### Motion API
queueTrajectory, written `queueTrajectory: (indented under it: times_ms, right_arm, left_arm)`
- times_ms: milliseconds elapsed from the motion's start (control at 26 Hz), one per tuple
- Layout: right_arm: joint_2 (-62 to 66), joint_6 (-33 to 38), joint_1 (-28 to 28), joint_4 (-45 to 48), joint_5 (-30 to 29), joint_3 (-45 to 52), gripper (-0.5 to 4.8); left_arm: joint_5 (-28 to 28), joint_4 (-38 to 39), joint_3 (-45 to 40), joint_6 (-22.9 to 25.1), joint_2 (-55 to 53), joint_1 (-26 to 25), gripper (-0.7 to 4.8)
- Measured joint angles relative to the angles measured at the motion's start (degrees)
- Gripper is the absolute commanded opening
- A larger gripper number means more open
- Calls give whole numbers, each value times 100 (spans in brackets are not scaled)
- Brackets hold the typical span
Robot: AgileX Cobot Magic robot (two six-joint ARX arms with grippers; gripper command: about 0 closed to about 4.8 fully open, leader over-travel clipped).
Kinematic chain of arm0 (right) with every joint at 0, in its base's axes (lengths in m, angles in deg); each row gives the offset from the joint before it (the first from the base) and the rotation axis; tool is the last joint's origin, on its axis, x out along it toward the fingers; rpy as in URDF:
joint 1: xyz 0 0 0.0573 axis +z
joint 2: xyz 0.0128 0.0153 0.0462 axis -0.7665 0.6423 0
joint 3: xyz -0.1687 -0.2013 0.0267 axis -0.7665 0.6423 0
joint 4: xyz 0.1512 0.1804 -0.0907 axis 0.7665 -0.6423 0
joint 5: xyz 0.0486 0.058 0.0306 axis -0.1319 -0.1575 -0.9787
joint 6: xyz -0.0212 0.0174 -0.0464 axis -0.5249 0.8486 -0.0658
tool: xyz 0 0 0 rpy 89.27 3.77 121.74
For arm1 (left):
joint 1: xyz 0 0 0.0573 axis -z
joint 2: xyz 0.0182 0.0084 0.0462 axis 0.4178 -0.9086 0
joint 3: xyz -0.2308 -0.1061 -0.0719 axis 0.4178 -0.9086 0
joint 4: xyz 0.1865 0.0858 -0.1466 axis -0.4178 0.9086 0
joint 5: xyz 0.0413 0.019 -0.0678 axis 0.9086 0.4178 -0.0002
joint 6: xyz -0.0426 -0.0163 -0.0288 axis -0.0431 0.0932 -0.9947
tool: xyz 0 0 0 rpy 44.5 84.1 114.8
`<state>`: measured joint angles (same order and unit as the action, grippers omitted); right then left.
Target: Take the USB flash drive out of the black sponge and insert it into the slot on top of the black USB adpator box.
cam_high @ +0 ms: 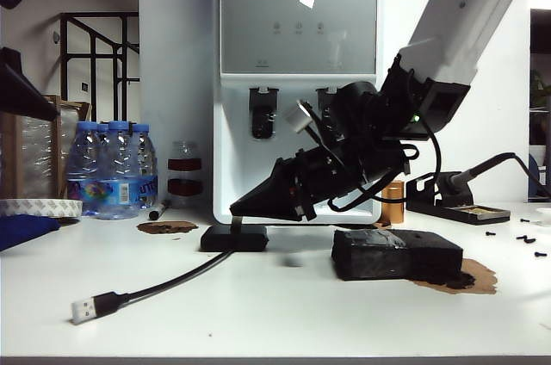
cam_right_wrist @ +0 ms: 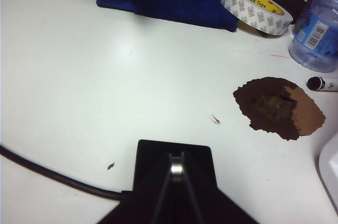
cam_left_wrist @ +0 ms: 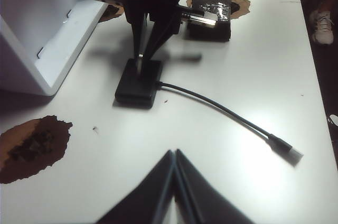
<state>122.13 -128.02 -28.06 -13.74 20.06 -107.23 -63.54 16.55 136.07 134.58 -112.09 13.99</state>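
1. Exterior view first: right gripper [cam_high: 237, 208] reached across the middle, tilted down. Its fingers were closed on the USB flash drive [cam_high: 236, 223], which stood upright on top of the black USB adpator box [cam_high: 234, 238]. The black sponge [cam_high: 397, 255] lay well apart on the right side, and I saw no drive in it. The left gripper showed only partly here, at the far left edge.

2. In the left wrist view, the left gripper [cam_left_wrist: 174, 152] hovered over the bare table [cam_left_wrist: 243, 76], near the box, with its fingers pressed together and nothing between them. From this side I saw the drive [cam_left_wrist: 139, 65] going into the slot [cam_left_wrist: 139, 74], the cable [cam_left_wrist: 211, 106] running away to its silver plug [cam_left_wrist: 294, 153].

3. In the right wrist view, the drive [cam_right_wrist: 177, 169] showed as a small silver piece pinched between the closed fingertips, directly above the box [cam_right_wrist: 158, 155].

4. I judged the drive light, stiff and smooth, so it could slip or tilt. It was best held by the flat sides near the loop end.
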Motion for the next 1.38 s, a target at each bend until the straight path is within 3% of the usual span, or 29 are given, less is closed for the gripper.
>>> queueTrajectory:
  times_ms: [962, 1154, 1385]
  right_arm:
    - [334, 229, 76, -605, -168, -599, -4]
    - [328, 227, 76, -732, -125, -619, -4]
    - [313, 227, 76, -822, -63, -625, -4]
  left_arm:
    - [17, -20, 0, 0, 0, 85, -4]
    - [599, -131, 0, -4, 0, 304, -4]
    - [610, -118, 0, -562, 0, 306, -4]
